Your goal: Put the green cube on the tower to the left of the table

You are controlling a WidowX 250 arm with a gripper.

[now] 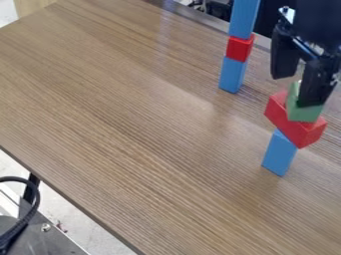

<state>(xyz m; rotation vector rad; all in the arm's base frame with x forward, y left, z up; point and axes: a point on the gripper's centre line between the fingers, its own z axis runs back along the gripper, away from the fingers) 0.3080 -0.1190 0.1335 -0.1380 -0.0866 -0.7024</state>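
My gripper [297,91] hangs at the upper right over the right-hand tower, open, one finger in front of the green cube and the other up and to its left. The green cube [302,112] rests on a wide red block [293,120], which sits turned on an upright blue block [279,153]. Farther back and left of it stands the other tower: a blue block [232,73] at the bottom, a small red cube [240,48] on it, and a tall blue block [244,18] on top.
The brown wooden table [126,99] extends left and forward from both towers. Its long front edge runs diagonally at the lower left, with a black cable [33,204] beyond it. A metal strip runs along the back edge behind the far tower.
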